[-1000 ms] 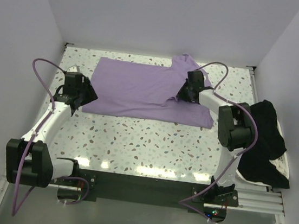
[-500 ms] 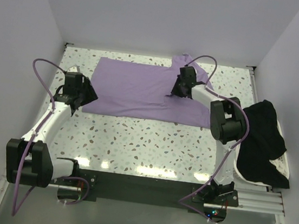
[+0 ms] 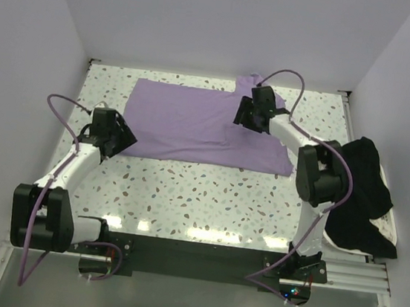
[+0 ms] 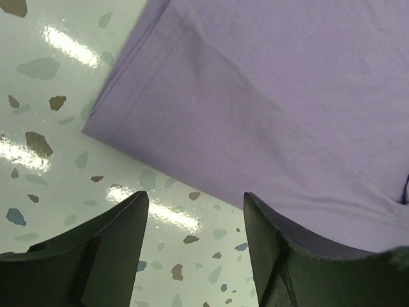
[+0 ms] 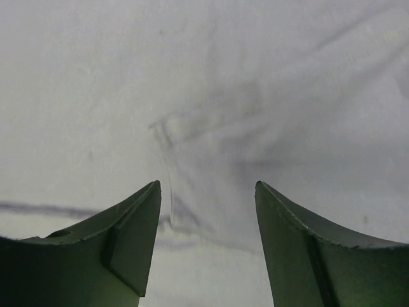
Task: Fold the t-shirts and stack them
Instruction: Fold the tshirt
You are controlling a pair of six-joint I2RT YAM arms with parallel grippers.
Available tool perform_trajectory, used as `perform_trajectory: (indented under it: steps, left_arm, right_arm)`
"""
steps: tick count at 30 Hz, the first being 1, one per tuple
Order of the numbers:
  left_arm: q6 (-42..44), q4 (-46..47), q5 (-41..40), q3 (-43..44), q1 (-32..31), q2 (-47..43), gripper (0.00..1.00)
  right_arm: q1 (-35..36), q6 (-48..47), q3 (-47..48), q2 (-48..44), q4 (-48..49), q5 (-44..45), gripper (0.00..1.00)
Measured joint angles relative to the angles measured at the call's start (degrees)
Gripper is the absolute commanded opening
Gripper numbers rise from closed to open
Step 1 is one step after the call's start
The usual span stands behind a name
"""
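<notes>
A purple t-shirt [image 3: 186, 121] lies flat across the far half of the table, one sleeve folded in at its right side. My right gripper [image 3: 240, 119] hovers over that folded sleeve, open, with only cloth [image 5: 211, 128] under its fingers. My left gripper [image 3: 122, 141] is at the shirt's near left corner [image 4: 96, 125], open, with the speckled table top between its fingers [image 4: 121, 224]. A black t-shirt [image 3: 361, 195] lies bunched at the table's right edge.
White walls close in the table on the left, back and right. The speckled table top [image 3: 200, 194] runs from the purple shirt to the arm bases. The black shirt sits on a white tray [image 3: 372, 253] beside the right arm.
My right gripper opened and let go of the sleeve, then shifted slightly up and back over the shirt. My left gripper moved a little nearer and down, toward the shirt's corner.
</notes>
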Motion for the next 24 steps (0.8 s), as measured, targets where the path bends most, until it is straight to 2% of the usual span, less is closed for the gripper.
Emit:
perform_trajectory:
  steps: [5, 12, 20, 24]
  left_arm:
    - [-3.4, 1.4, 0.9, -2.9, 3.4, 1.4, 0.59]
    - [-7.5, 4.0, 1.3, -7.6, 5.6, 3.7, 0.58]
    - [-11.6, 11.0, 0.3, -8.9, 7.4, 7.3, 0.58]
    - [-13.6, 15.4, 0.2, -9.0, 7.6, 9.4, 0.53]
  right_arm:
    - [-0.8, 2.9, -14.3, -14.9, -1.7, -0.4, 0.65]
    - [-4.3, 7.0, -32.5, -31.5, -3.0, -0.5, 0.66]
    - [-7.0, 10.6, -45.0, -41.4, -2.3, -0.4, 0.73]
    - [-7.3, 11.9, -48.1, -42.5, 0.2, -0.5, 0.74]
